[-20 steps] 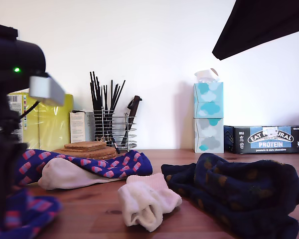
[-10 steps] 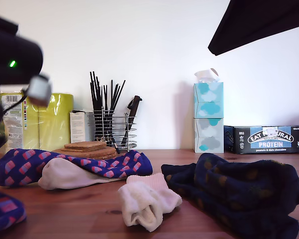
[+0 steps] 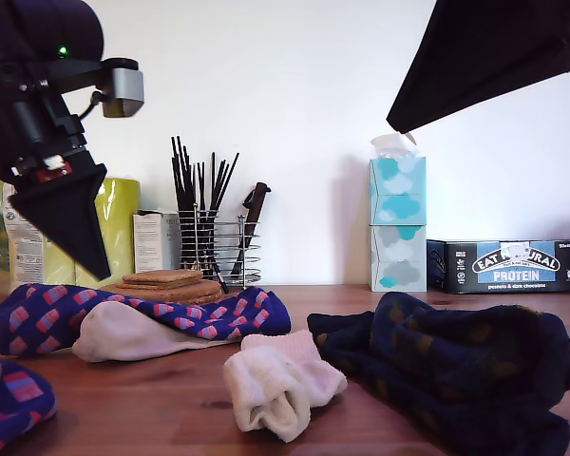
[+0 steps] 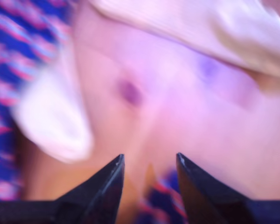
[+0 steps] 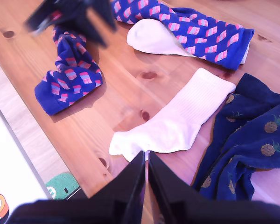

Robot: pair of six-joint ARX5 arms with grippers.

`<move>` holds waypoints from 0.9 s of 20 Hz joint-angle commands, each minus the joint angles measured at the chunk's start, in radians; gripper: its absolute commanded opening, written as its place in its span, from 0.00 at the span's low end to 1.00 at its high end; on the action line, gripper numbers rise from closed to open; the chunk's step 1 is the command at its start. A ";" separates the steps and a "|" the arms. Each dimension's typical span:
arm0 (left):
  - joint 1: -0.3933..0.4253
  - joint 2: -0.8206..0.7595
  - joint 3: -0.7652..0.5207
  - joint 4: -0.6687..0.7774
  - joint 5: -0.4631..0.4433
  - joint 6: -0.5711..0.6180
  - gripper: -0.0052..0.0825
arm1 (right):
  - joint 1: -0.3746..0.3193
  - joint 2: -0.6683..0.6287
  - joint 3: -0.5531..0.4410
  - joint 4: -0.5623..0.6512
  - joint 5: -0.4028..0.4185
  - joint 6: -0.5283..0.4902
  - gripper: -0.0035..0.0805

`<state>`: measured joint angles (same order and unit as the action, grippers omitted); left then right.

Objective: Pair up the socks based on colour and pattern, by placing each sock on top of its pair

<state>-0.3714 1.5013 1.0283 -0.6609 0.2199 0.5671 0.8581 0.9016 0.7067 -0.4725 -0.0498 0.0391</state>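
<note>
My first gripper [image 3: 97, 264] hangs open and empty above the table at the exterior view's left. Its fingers [image 4: 149, 156] frame blurred blue checked and cream fabric. A crumpled blue checked sock [image 3: 9, 399] [image 5: 67, 77] lies below it. A long blue checked sock [image 3: 237, 313] [image 5: 200, 32] lies further back, overlapping a cream sock [image 3: 123, 332] [image 5: 151, 39]. Another cream sock [image 3: 280, 385] [image 5: 177, 121] lies in the middle. Dark navy socks [image 3: 456, 370] [image 5: 252, 140] with orange motifs are piled at the exterior view's right. My second gripper [image 5: 146, 154] [image 3: 399, 119] is shut, high above them.
Along the back wall stand yellow packs [image 3: 104, 237], a wire basket of black utensils [image 3: 214, 247], stacked wooden coasters [image 3: 166, 283], two tissue boxes [image 3: 397, 223] and a protein bar box [image 3: 513, 264]. The table's edge [image 5: 32, 149] runs near the crumpled sock.
My first arm has risen from low over the table to well above it, at the exterior view's left. The crumpled blue checked sock stays on the table. My second arm dipped slightly.
</note>
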 commanded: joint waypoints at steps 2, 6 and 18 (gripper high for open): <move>0.038 0.017 -0.017 0.119 -0.002 -0.046 0.68 | -0.002 0.004 -0.020 0.006 -0.003 -0.004 0.03; 0.055 0.087 -0.017 0.177 0.001 -0.130 0.69 | -0.004 0.004 -0.020 0.022 -0.002 -0.007 0.03; 0.048 0.288 -0.017 0.244 -0.079 -0.273 0.34 | -0.004 0.004 -0.020 0.045 -0.002 -0.013 0.03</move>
<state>-0.3191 1.7653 1.0283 -0.4244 0.1394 0.2962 0.8574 0.9016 0.7067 -0.4400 -0.0494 0.0280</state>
